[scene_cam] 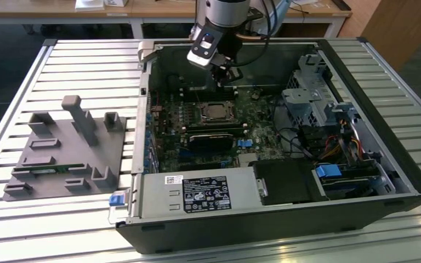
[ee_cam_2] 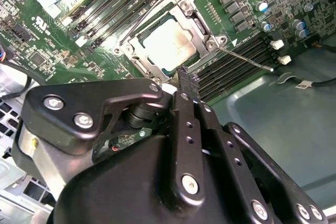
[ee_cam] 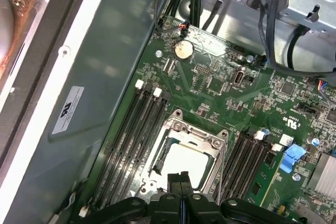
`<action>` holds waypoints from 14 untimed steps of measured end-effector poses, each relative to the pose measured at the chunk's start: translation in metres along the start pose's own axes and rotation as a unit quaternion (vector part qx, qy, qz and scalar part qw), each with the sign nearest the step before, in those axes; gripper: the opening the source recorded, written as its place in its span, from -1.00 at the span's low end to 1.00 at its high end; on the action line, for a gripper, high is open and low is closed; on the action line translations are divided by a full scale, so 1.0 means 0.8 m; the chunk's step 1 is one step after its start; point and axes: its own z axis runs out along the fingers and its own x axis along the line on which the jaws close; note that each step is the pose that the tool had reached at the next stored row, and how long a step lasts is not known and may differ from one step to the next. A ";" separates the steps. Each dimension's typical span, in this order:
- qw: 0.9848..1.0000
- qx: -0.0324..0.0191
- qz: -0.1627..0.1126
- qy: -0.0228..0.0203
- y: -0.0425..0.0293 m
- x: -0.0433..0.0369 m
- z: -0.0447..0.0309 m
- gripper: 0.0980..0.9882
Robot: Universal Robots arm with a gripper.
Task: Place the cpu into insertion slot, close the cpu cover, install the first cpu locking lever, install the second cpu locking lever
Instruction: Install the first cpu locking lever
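Observation:
The cpu lies flat in the insertion slot, its dull silver top facing up; it is also visible in the first wrist view as the cpu. The cpu cover appears to lie down around it, framing the chip. A thin locking lever sticks out sideways over the memory slots, unlatched. My gripper hovers above the socket's edge, fingers pressed together and empty, seen too as the gripper. In the exterior view the gripper hangs just beyond the socket.
The open computer case lies on a slatted table. Memory slots flank the socket. A black card, cables and drive cages crowd the exterior view's right. A grey fixture block sits outside at the left.

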 end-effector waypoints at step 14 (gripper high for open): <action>1.000 0.001 -0.022 0.000 0.0000 0.000 0.0000 -0.98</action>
